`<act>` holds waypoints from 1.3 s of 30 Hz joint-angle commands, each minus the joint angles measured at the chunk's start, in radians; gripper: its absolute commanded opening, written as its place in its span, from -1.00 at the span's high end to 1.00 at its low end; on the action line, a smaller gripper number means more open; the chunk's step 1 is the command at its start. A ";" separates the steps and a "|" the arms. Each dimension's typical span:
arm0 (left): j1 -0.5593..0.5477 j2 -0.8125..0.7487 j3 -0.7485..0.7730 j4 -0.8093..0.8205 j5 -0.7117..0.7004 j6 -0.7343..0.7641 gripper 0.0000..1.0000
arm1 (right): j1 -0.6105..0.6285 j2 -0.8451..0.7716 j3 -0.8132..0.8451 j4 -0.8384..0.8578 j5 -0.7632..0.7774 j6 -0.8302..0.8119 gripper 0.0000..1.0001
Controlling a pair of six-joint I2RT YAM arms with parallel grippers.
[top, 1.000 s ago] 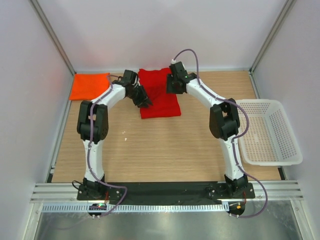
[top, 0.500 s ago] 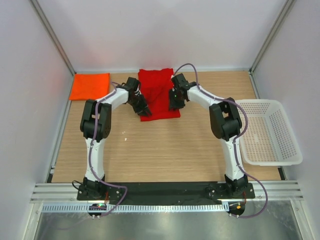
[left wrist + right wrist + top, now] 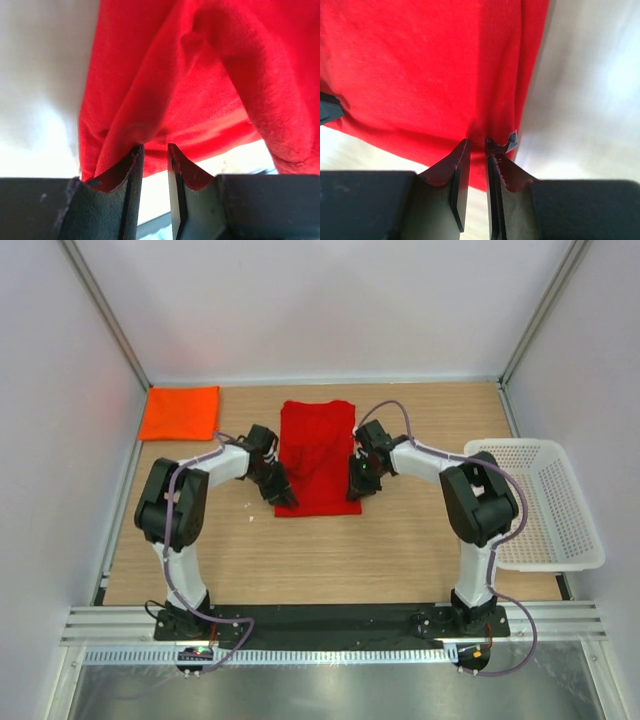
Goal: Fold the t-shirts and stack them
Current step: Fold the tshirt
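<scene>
The red t-shirt [image 3: 316,455] lies as a folded rectangle on the table's middle back, with wrinkles across its centre. My left gripper [image 3: 284,496] is part open, pressing on its near-left corner; in the left wrist view the jaws [image 3: 155,147] stand a little apart, with their tips on the red cloth [image 3: 200,75]. My right gripper [image 3: 356,488] is part open, pressing on the near-right corner; in the right wrist view the jaws [image 3: 477,142] stand a little apart, with their tips on the red cloth [image 3: 420,65] near its edge. The orange t-shirt [image 3: 180,412] lies folded flat in the back left corner, away from both grippers.
A white mesh basket [image 3: 515,444] stands at the right edge of the table. Grey walls close the table on the left, back and right. Bare wood lies between the red shirt and the arm bases.
Both grippers have moved toward the near edge, dragging the red shirt away from the back wall. The orange shirt and basket have not moved.
</scene>
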 commanded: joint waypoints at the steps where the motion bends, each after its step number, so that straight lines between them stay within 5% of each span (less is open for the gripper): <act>1: -0.064 -0.099 -0.135 -0.059 -0.057 -0.013 0.44 | 0.024 -0.131 -0.163 -0.095 0.031 -0.004 0.45; 9: -0.078 -0.266 -0.074 -0.134 -0.047 -0.007 0.39 | 0.026 -0.303 -0.174 -0.206 0.065 -0.044 0.24; 16: -0.072 -0.116 0.072 -0.127 0.030 -0.016 0.40 | 0.026 -0.251 -0.050 -0.212 0.033 -0.022 0.24; 33: 0.103 0.070 0.479 -0.226 -0.083 0.114 0.38 | 0.023 -0.015 0.229 -0.209 -0.009 0.035 0.25; 39: 0.083 -0.077 0.350 -0.220 -0.033 0.124 0.36 | 0.023 0.032 0.269 -0.172 -0.074 0.035 0.31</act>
